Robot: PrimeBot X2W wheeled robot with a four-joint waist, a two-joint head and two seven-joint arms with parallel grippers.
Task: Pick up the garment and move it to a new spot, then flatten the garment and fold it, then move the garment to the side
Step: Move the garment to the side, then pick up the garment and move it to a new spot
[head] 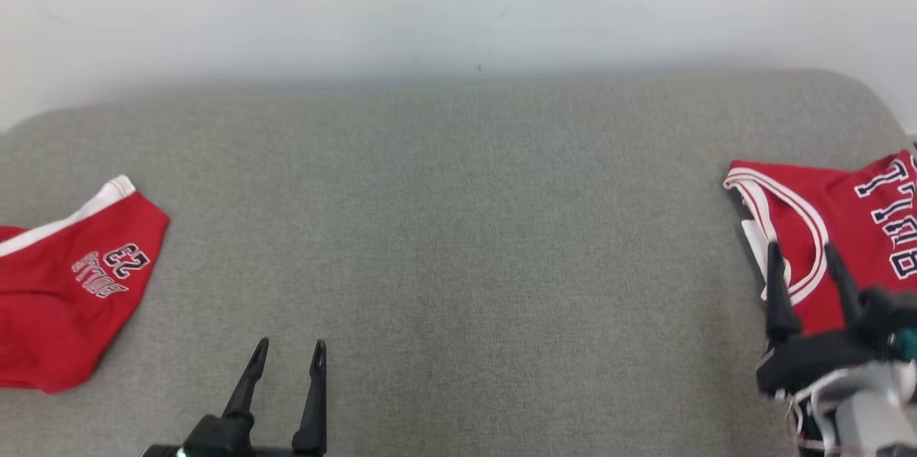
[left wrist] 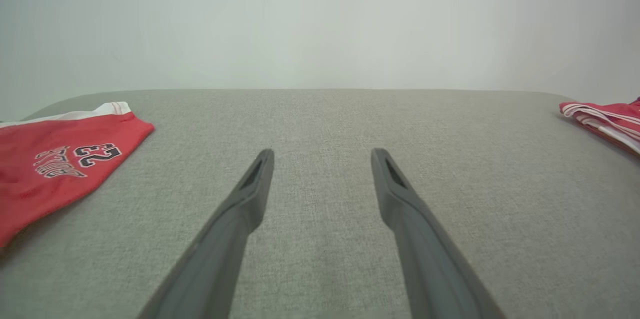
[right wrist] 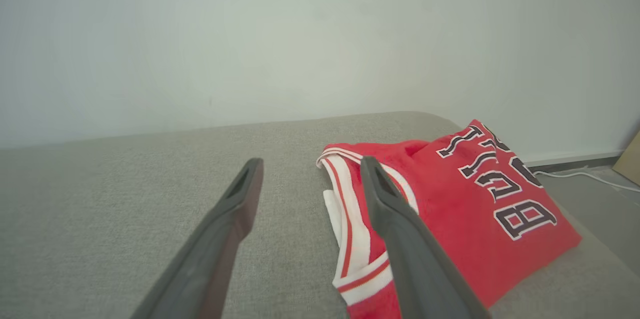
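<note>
Jersey (head: 852, 220) folded, close ahead of right pincer (head: 801, 248), wide, empty; left pincer (head: 291, 342) wide, well apart.

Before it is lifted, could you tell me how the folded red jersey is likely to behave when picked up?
The folded red jersey will probably flop and unfold if pinched at one edge: its layers lie loose, white trim splayed. It looks thin, so likely light. Pushed across the grey woven surface, it would probably bunch rather than slide.
</note>
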